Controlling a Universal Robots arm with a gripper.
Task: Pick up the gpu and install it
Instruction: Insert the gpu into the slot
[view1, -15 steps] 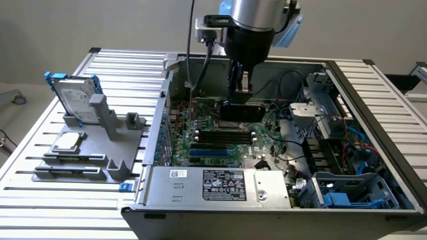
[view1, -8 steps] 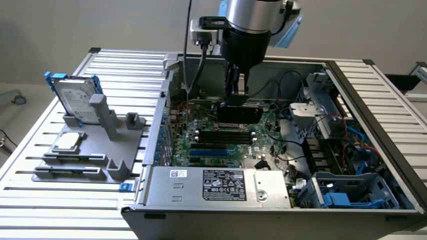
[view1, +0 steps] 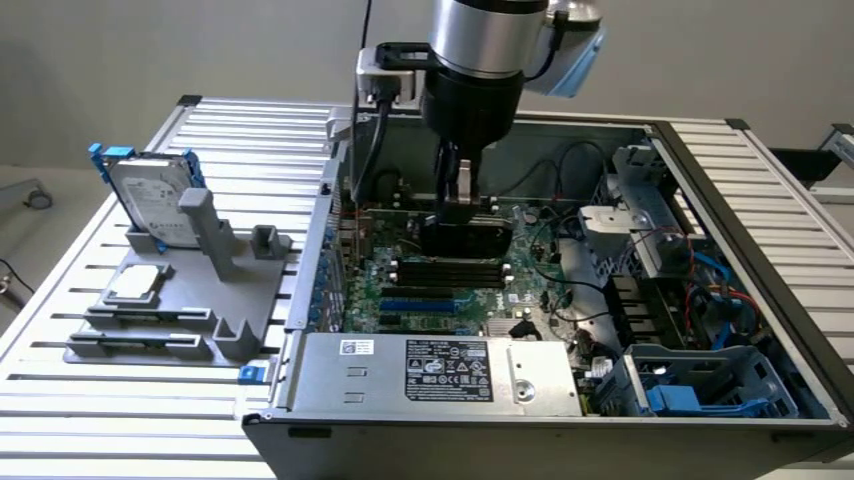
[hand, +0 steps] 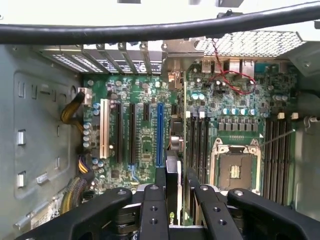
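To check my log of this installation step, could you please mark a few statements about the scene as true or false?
1. The gripper holds the gpu above the motherboard, inside the open case. True.
2. The hard drive lies flat inside the case. False: it stands upright in the grey holder outside the case, on the exterior view's left.
3. A cooler covers the processor socket. False: the socket is bare.
4. The motherboard has a blue slot. True.

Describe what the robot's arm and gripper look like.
The arm ends in a silver cylinder above a black, round-bodied gripper. A pale grey box is mounted beside it, and a black cable hangs alongside. The fingers are black with small screw holes.
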